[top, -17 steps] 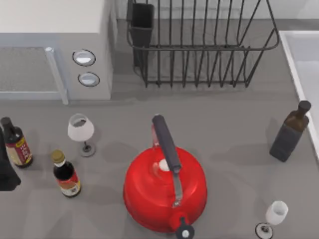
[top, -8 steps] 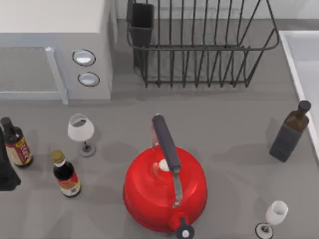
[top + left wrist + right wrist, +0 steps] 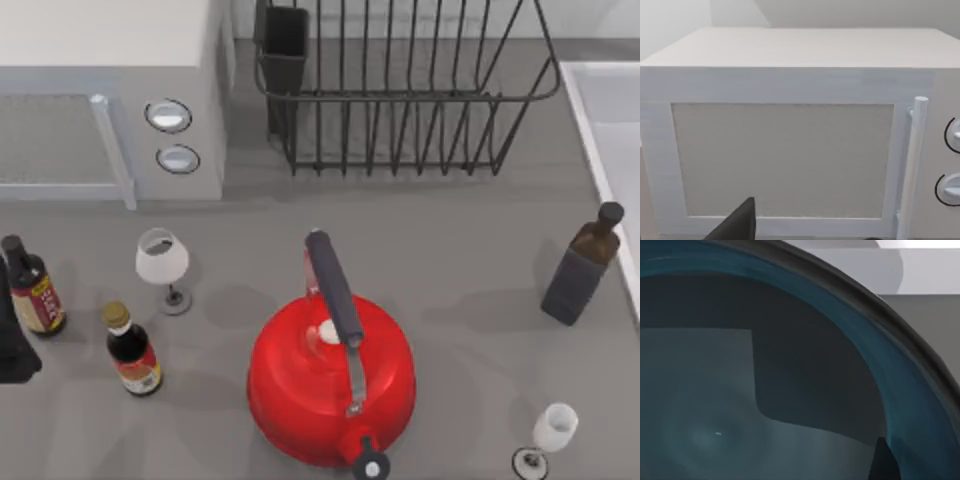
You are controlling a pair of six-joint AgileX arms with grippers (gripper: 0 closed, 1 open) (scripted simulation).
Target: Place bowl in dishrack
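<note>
The bowl lies very close in the right wrist view, which looks into its blue inside under a dark curved rim. My right gripper is right at the bowl, with a dark part of it showing just inside the rim. The dishrack, a black wire rack with a dark cup at its left corner, stands at the back of the table with nothing in it. My left gripper is parked at the table's left edge, open, facing the microwave.
A big red kettle with a dark handle sits in the front middle. Two wine glasses, two sauce bottles and a dark bottle stand around it. The white microwave fills the back left.
</note>
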